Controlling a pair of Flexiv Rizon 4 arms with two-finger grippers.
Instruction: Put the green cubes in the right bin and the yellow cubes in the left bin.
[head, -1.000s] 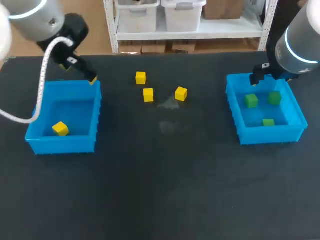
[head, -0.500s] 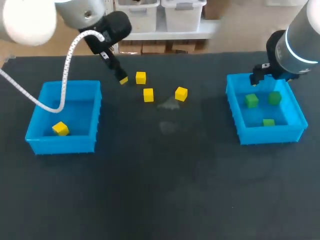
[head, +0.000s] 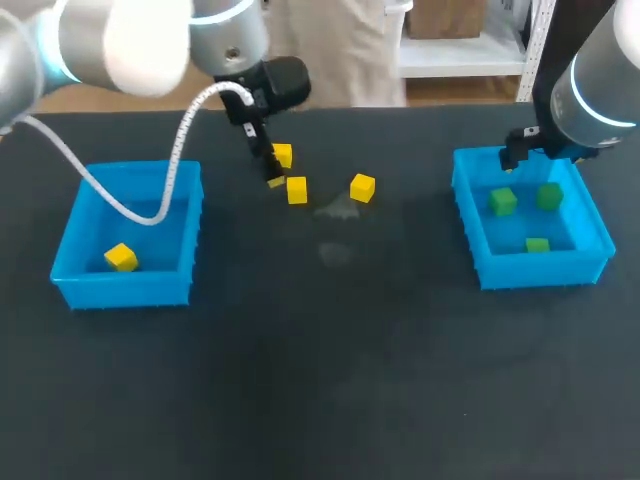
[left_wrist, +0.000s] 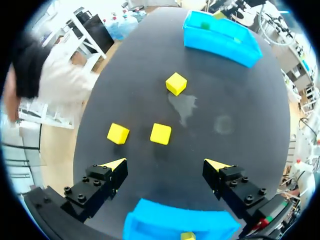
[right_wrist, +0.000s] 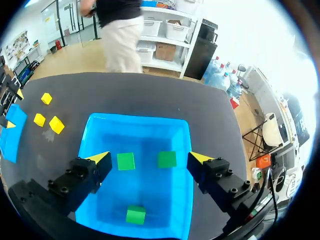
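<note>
Yellow cube (head: 121, 257): lies in the left bin (head: 125, 290).
Green cubes (head: 503, 202): three, all in the right bin (head: 540, 272).
Right gripper (right_wrist: 150, 157): fingers wide apart, empty, above the right bin.
Loose yellow cubes (head: 297, 190): three on the table (head: 330, 350), between the bins.
Left gripper (left_wrist: 165, 163): fingers wide apart, empty, just beside them.

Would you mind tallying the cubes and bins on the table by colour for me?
Yellow cubes: 4
Green cubes: 3
Blue bins: 2
Total: 9
</note>
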